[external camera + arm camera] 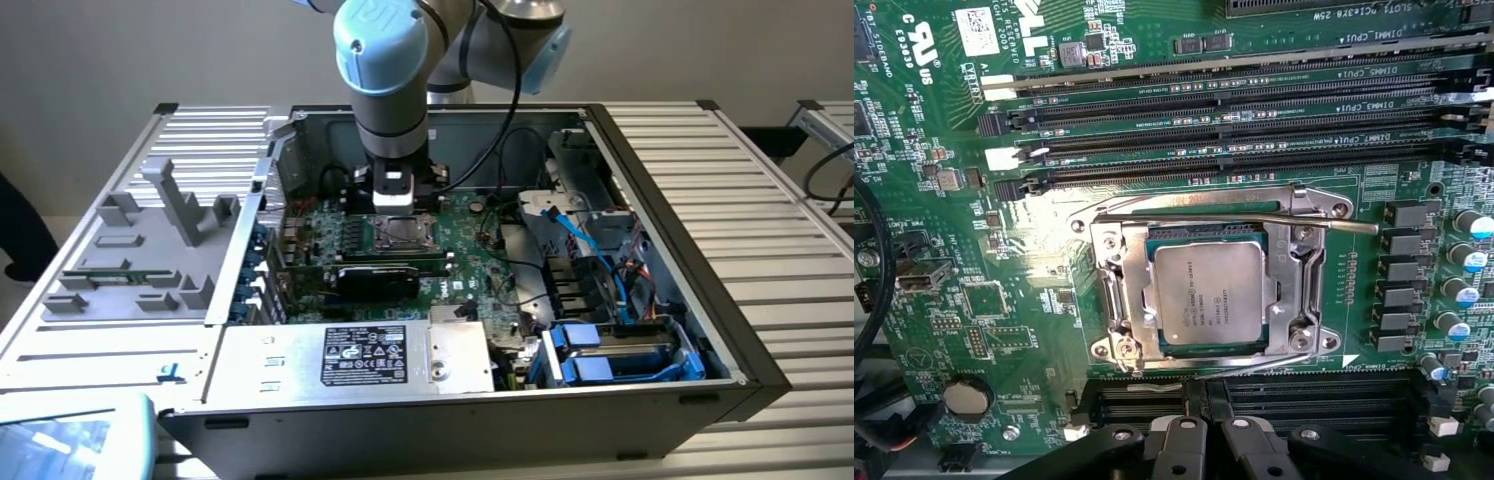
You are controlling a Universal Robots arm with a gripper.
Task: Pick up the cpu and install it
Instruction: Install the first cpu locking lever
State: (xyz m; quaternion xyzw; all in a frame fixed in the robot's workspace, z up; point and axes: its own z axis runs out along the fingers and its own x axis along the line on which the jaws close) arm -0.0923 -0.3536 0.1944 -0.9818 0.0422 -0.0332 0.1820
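From my station, the exterior view shows the arm reaching down from the top centre of the frame into the open computer case [638, 140], which lies on a slatted metal table [787, 230]. The gripper [399, 198] hangs low over the green motherboard [467, 225], just beside the socket in the middle of the frame.

The cpu [402, 233] lies flat in that socket, in front of the gripper. On the wrist view I see it clearly: the cpu [1209, 297] sits square inside the metal socket frame [1302, 290], silver top up, with printed text on it. A thin metal lever [1254, 219] lies along one side of the frame. Long memory slots [1234, 130] run parallel beyond the lever, and a second bank of black slots [1334, 395] lies on the opposite side of the socket.

The gripper [1216, 440] has its two black fingers [1179, 452] drawn together with nothing between them, and they stand clear of the cpu, over that second bank of slots.

In the lower middle of the exterior view sits a silver box with a label [360, 355]. Blue cables [587, 250] run along the exterior view's right inside the case. A grey moulded fixture [147, 250] lies at the exterior view's left.
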